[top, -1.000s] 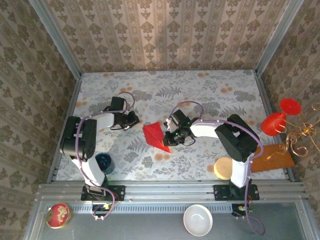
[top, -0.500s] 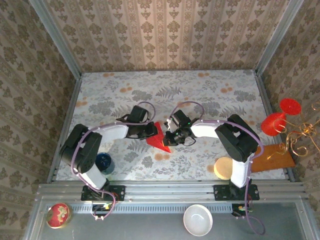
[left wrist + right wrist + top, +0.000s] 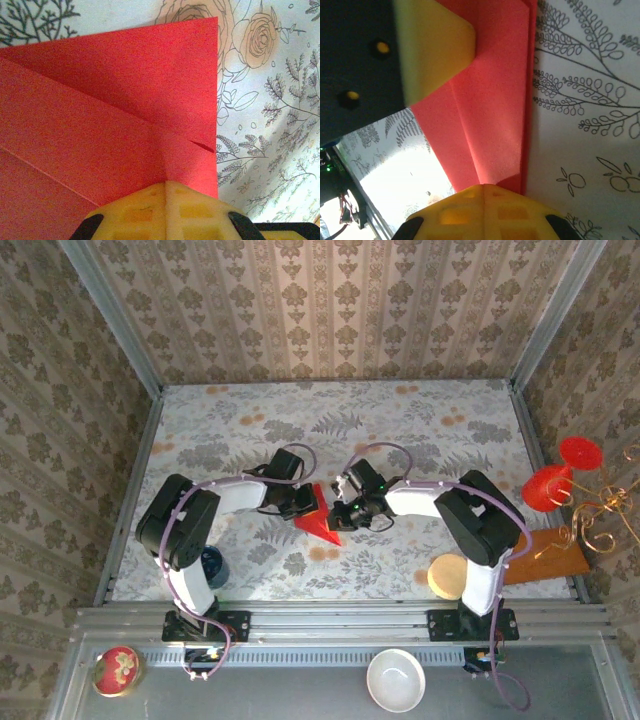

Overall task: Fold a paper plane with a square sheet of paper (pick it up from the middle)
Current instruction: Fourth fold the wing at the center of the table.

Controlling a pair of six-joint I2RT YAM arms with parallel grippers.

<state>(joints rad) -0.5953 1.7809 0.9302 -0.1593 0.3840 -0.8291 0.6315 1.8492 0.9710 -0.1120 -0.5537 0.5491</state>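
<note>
a: two pincers on one piece of paper, is that right?

b: yes. the left pincer (image 3: 308,503) and the right pincer (image 3: 336,512) meet near the middle of the counter (image 3: 430,440), tips nearly facing each other. the red paper (image 3: 320,527) lies between them and just toward the near edge.

a: is the left one gripping it?

b: in the left wrist view its yellow pads (image 3: 145,212) are pressed together on the paper's edge. the sheet spreads away from them in folded layers, with diagonal creases and a short dark gap between layers near the right edge.

a: and the right?

b: clamped as well. in its own wrist view its pads are together on a corner of the folded paper. a yellow pad of the left pincer presses the same sheet at the top left of that view.

a: is the paper flat on the counter?

b: from above it reads as a red wedge with its point toward the near edge, but i cannot tell how much of it is lifted off the floral surface.

a: what else is around?

b: a dark blue cup (image 3: 208,562) sits by the left arm's base. a round tan disc (image 3: 449,576) sits by the right arm's base, just beside a wooden board (image 3: 545,555). red round glasses (image 3: 560,472) stand off the counter's right side. on the near ledge are a round red tin (image 3: 115,670) and a white bowl (image 3: 397,680).
</note>
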